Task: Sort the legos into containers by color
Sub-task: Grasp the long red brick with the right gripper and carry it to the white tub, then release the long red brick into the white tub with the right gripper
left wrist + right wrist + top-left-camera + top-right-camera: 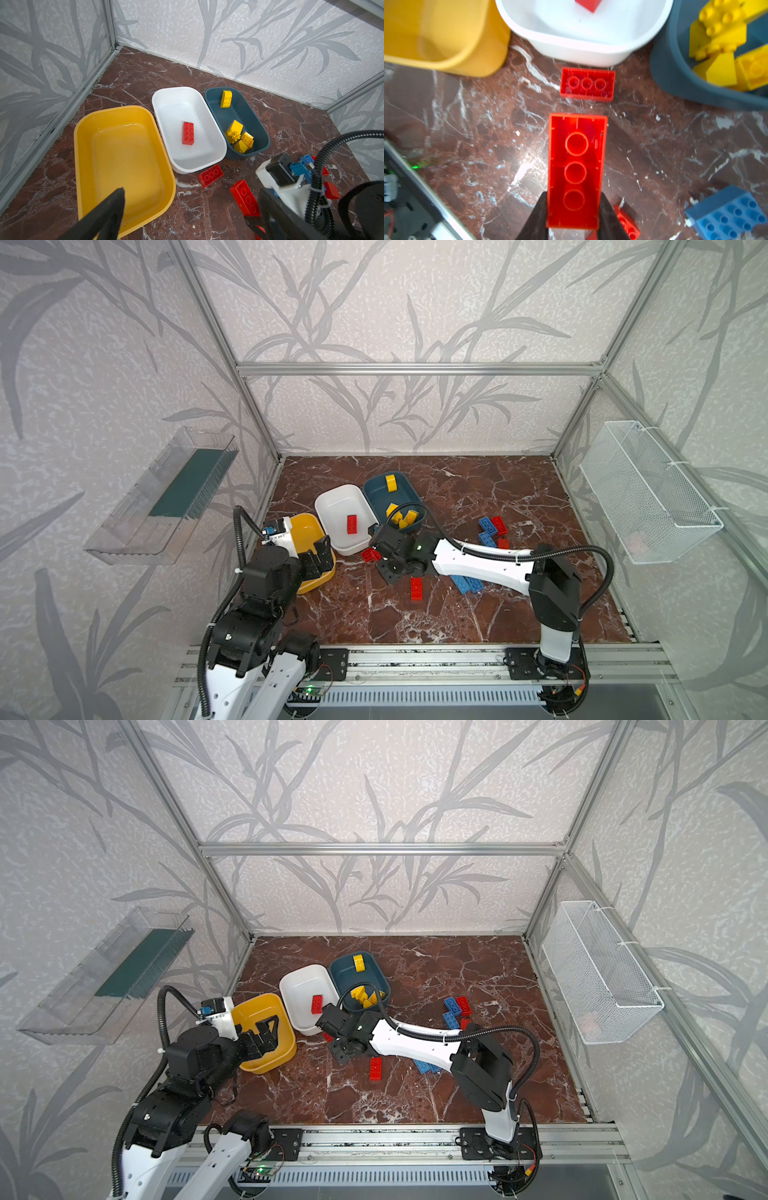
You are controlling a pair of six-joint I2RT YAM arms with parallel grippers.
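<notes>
Right, top views first. The right gripper (374, 552) is pinched tight on the held red lego (368, 555), just short of the white container (336, 506). Ahead of its fingertips, inside that container, lies the sorted red lego (352, 524), the only red home so far. Off to the side of its tips, the teal container (376, 497) holds the yellow legos (403, 517). I see no yellow loose, so that colour looks finished. Behind its wrist, a loose red lego (375, 1068) and the blue legos (451, 1007) lie on the marble table (395, 1102). The left gripper (264, 1033) hangs spread wide over the yellow container (253, 1009), holding nothing.

Left wrist view now. Under one spread finger (113, 205) the yellow container (124, 149) is bare. Blue hasn't started, by my reckoning.

Right wrist view. Both fingers (537, 218) clamp the sides of the held red lego (576, 172), its hollow underside facing the camera. It's clear of the table. Just past its far end sits an upturned red lego (587, 84), close against the white container (583, 45). A blue lego (726, 212) waits beside the gripper. So it's yellow done, red barely begun, and every blue left to do.
</notes>
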